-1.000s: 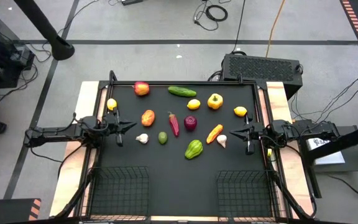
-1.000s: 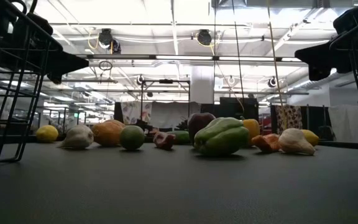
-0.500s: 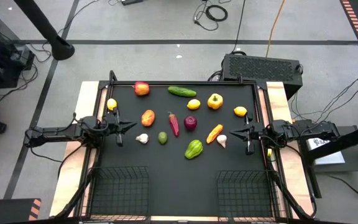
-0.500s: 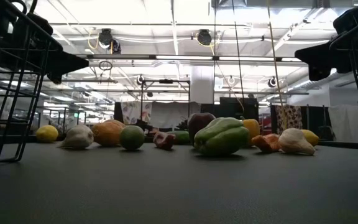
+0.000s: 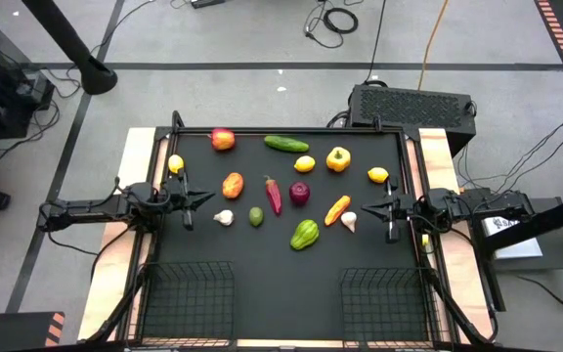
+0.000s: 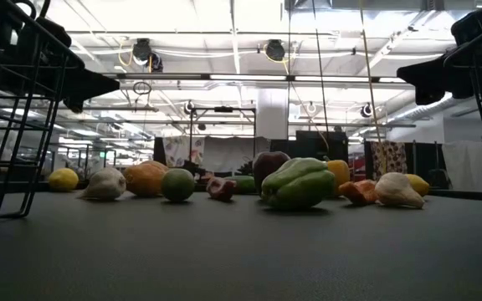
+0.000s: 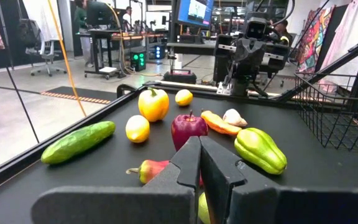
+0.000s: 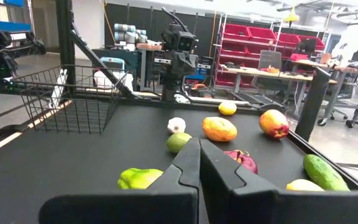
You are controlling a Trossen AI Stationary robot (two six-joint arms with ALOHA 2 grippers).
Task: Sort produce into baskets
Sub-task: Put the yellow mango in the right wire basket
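High view: produce scattered over far half of black counter point(image 5: 281, 244); two baskets, left basket point(image 5: 186, 298) and right basket point(image 5: 383, 303), seen at near edge, nothing inside. Left hand point(image 5: 203, 197) closed, held at left edge beside orange fruit point(image 5: 233, 185); right hand point(image 5: 368, 206) closed, at right edge just beside garlic point(image 5: 349, 222).

Low view: green pepper point(image 6: 297, 184) nearest, lime point(image 6: 177, 185) left of it.

Left wrist view: fingers point(image 7: 188, 163) pressed together, purple onion point(image 7: 189, 129) beyond.

Right wrist view: fingers point(image 8: 190, 163) shut, nothing gripped.

No legible text, label, brand, number or sign anywhere.
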